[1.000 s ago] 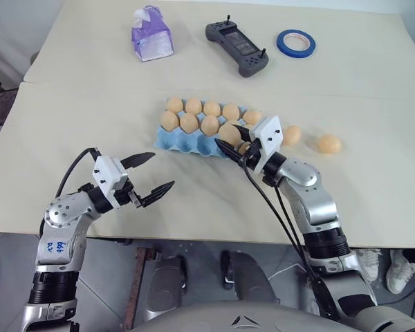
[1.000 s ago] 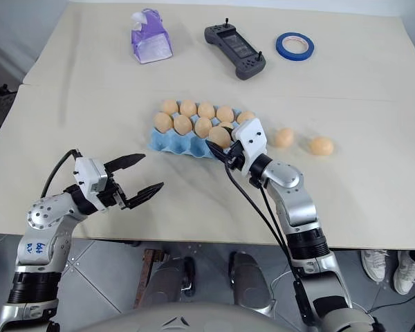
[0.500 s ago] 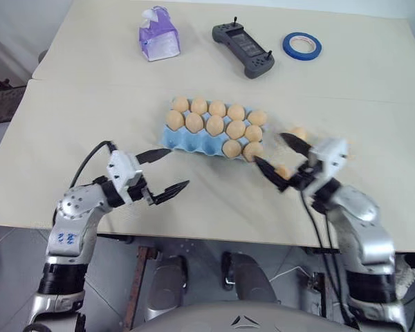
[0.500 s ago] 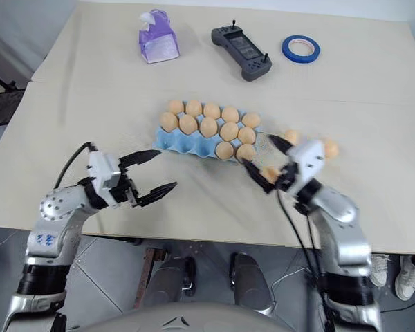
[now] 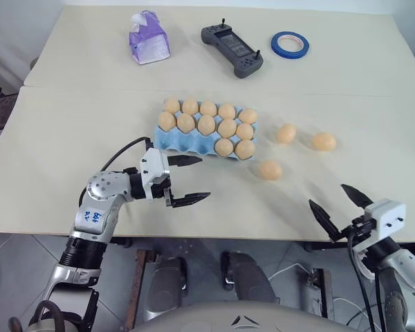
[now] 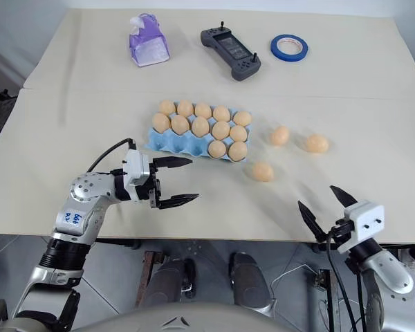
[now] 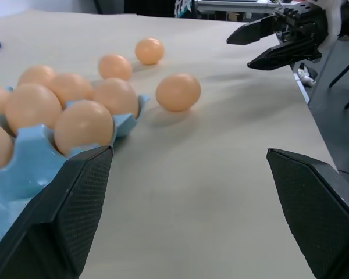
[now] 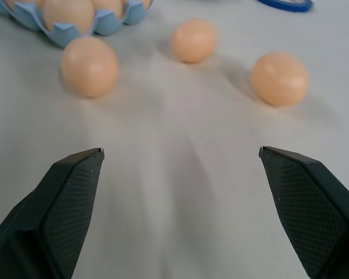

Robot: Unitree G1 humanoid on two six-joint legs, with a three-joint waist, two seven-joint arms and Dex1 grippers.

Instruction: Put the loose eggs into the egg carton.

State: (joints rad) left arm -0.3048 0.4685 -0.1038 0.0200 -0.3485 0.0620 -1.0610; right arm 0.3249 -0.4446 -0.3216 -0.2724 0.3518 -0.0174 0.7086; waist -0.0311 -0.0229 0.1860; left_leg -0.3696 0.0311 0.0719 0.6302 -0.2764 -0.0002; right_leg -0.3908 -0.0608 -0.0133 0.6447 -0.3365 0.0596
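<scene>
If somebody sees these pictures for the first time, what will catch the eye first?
Probably the egg carton, light blue and packed with tan eggs, in the middle of the pale table. Next, the three loose eggs lying on the table to its right. The left gripper hangs near the carton's front edge and the right gripper near the table's front edge, both with jaws open.

Illumination is bright, even and diffuse with soft, short shadows and no glare; the wrist views show slight blur on near fingers and distant background.
</scene>
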